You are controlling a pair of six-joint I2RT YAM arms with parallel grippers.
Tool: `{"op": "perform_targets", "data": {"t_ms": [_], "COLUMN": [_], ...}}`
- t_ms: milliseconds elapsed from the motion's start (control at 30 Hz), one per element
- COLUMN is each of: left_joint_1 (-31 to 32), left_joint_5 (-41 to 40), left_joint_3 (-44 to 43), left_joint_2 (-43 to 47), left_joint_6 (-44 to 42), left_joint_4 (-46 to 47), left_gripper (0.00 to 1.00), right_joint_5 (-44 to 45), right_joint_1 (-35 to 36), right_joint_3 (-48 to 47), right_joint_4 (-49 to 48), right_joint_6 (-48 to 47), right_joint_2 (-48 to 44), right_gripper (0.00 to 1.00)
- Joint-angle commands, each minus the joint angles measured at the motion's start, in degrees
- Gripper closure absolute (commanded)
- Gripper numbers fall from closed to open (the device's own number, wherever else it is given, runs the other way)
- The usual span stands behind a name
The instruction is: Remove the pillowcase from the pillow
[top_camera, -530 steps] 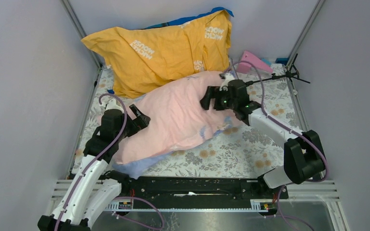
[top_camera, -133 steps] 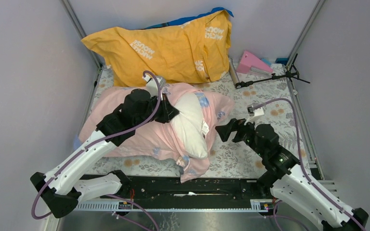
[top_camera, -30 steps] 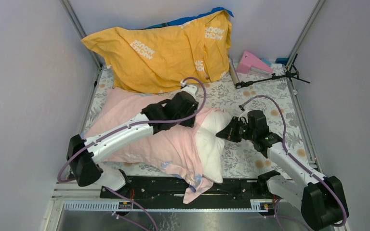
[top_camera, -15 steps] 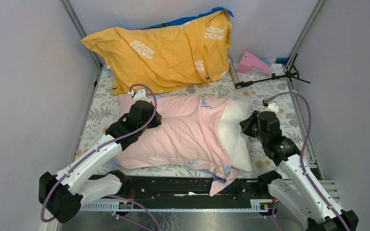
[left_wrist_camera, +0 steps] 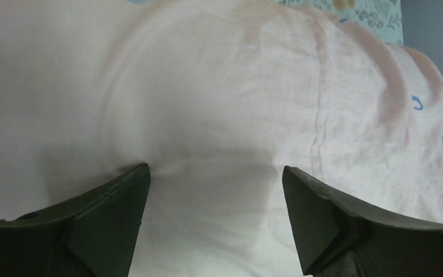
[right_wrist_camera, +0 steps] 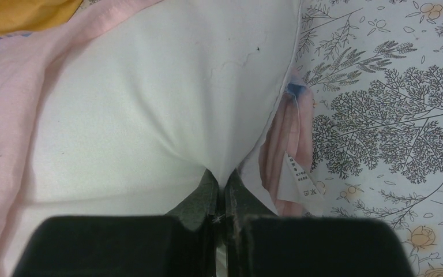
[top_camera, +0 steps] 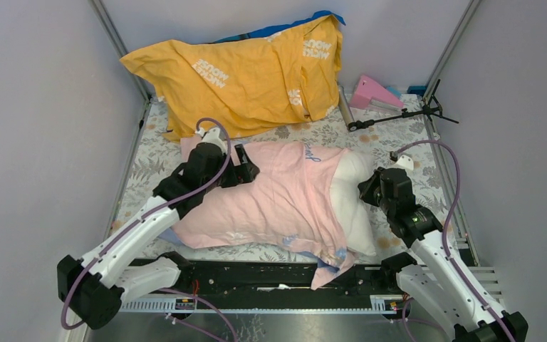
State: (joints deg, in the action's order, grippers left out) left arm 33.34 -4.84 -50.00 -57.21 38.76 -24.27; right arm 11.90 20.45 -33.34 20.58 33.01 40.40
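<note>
Beside the pillowcase (top_camera: pixel 278 199), the right gripper (right_wrist_camera: pixel 222 190) apparently pinches the pillow (right_wrist_camera: pixel 167 104)

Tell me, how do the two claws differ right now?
The left gripper is open, its fingers spread wide on the pink pillowcase; the right gripper is shut, pinching the white pillow at its edge. The left sits at the covered end, the right at the bare end. Both are black two-finger claws.

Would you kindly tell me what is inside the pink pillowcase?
The white pillow protrudes from the pillowcase at its right end; its remaining part is hidden under the pink fabric.
</note>
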Motion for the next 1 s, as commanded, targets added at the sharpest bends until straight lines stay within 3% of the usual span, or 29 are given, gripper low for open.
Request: {"op": "perform_targets", "data": {"t_ms": [0, 133, 167, 200, 233, 267, 300, 467, 567, 767, 967], "left_joint_1": [1.9, 9.7, 11.0, 11.7, 11.8, 11.8, 11.8, 10.2, 3.2, -11.0, -16.2], "left_joint_5": [7.9, 1.9, 0.8, -0.1, -1.2, -4.1, -6.9, -16.3, -15.4, -24.0, -30.4], "left_joint_3": [-3.6, -8.5, -9.8, -11.1, -12.5, -13.4, -13.7, -8.9, -4.8, 7.0, 9.0], "left_joint_2": [-5.4, -10.1, -11.3, -12.9, -14.9, -15.8, -16.2, -10.7, -5.9, 12.8, 18.9], "left_joint_6": [-1.4, -3.0, -3.6, -4.2, -4.3, -3.4, -2.6, 0.5, 1.8, 7.5, 12.4], "left_joint_4": [-0.8, -1.0, -1.4, -2.2, -3.4, -5.7, -6.6, -3.8, -3.0, -1.8, -6.9], "left_gripper": [0.14, 0.19, 0.26, 0.4, 0.71, 0.96, 1.0, 1.0, 1.0, 1.0, 1.0], "right_joint_5": [1.1, -0.1, -0.2, -0.2, -0.2, -0.2, -0.2, 4.3, 8.4, 15.9, 23.6], "right_joint_1": [-0.6, -0.6, -0.5, -0.6, -0.6, -0.6, -0.6, -0.6, -0.6, -0.6, -0.6], "right_joint_3": [0.3, 0.6, 0.7, 0.8, 0.9, 1.1, 1.2, 0.3, -1.1, -2.5, -2.1], "right_joint_4": [-4.6, -4.4, -4.5, -4.4, -4.4, -4.4, -4.4, -2.0, 0.0, 2.3, 4.7], "right_joint_6": [-0.3, -0.2, -0.1, 0.0, 0.1, 0.1, 0.1, 0.2, -0.7, -0.7, 4.0], "right_joint_2": [-0.9, -0.4, -0.4, -0.5, -0.6, -0.8, -1.0, -1.5, -2.1, -4.3, -7.4], "right_gripper": [1.0, 1.0, 1.0, 1.0, 1.0, 1.0, 1.0, 1.0, 1.0, 1.0, 1.0]}}
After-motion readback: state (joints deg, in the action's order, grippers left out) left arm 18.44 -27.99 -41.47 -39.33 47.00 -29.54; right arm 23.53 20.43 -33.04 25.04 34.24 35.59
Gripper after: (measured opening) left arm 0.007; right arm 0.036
